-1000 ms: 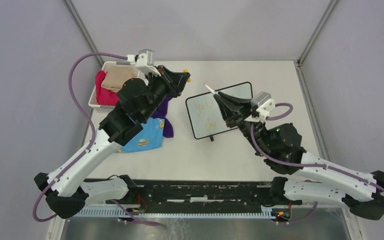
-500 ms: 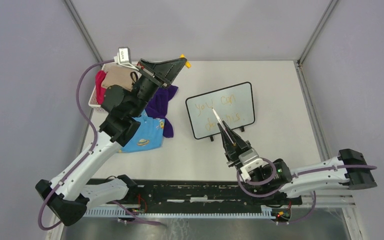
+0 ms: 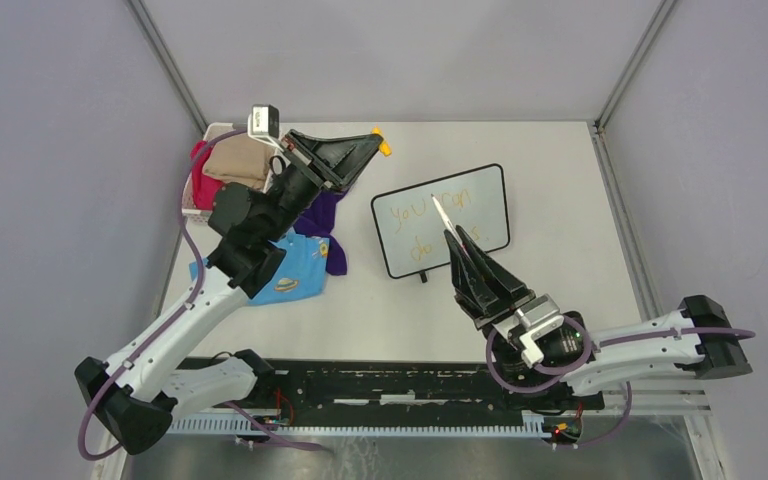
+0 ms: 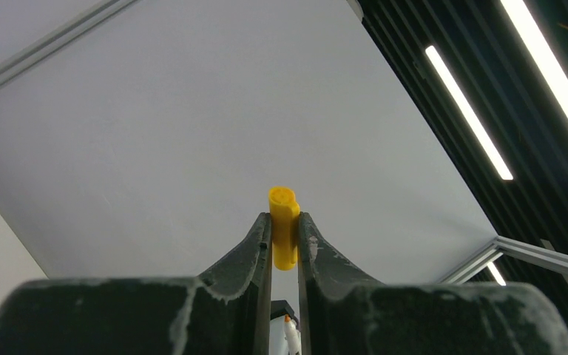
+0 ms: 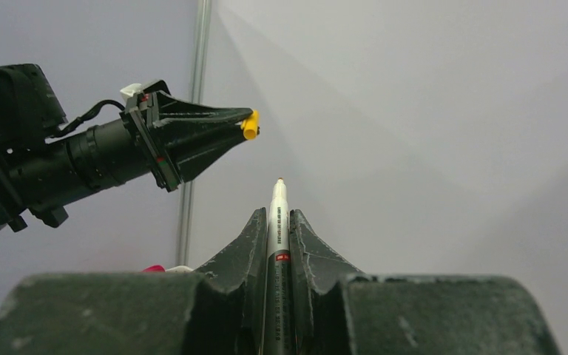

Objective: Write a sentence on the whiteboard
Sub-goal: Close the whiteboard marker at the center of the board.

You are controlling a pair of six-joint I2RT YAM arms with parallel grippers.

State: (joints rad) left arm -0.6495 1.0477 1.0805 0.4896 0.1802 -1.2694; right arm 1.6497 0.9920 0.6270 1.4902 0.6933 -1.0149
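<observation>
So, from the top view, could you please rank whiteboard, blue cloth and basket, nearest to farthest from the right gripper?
1. Whiteboard, overlapped by the right gripper.
2. Blue cloth, left of the board.
3. Basket, far-left corner.

"What sort of place is this?"

"A robotics lab cell. Grey panels [image 3: 50, 150] on aluminium posts [image 3: 168, 60] wall in a white table [image 3: 560, 200]. Robot arms [image 3: 175, 325] are bolted to a rail [image 3: 400, 385], and strip lights [image 4: 467, 111] hang overhead."
</observation>
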